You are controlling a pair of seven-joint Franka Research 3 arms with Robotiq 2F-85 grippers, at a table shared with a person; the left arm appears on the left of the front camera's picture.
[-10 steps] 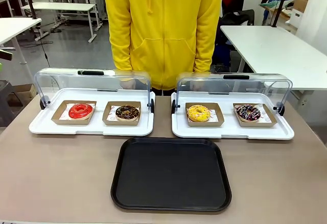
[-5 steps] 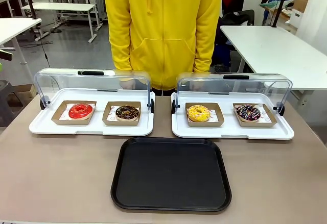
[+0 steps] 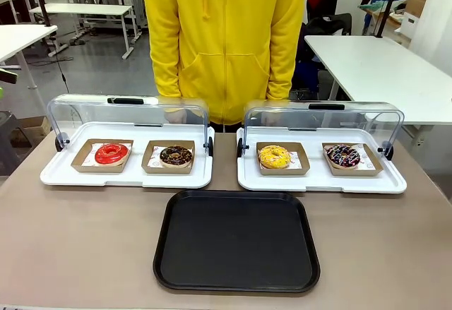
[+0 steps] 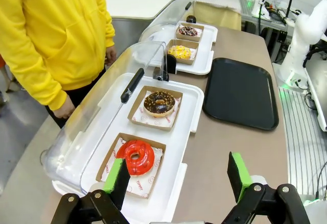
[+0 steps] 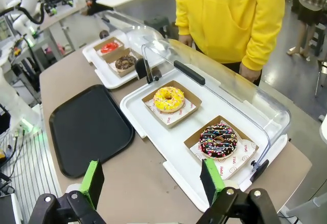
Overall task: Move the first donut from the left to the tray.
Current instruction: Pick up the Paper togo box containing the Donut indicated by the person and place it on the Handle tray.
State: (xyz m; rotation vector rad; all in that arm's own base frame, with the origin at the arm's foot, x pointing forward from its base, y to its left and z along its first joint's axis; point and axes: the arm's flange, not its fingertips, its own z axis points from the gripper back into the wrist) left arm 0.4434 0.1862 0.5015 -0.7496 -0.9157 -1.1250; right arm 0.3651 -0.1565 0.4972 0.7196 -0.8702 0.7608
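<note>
red donut point(image 4: 135, 156): in its holder, not yet picked
tray point(image 3: 236, 243): bare
left tool point(image 4: 179, 173): open, holding nothing
right tool point(image 5: 152, 179): open, holding nothing
remaining: grasp, carry, place

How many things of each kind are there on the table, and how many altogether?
Donuts: 4 (red donut, chocolate donut, yellow donut, sprinkled donut)
Cardboard holders: 4
White trays with clear lids: 2
Black tray: 1
Total: 11
</note>
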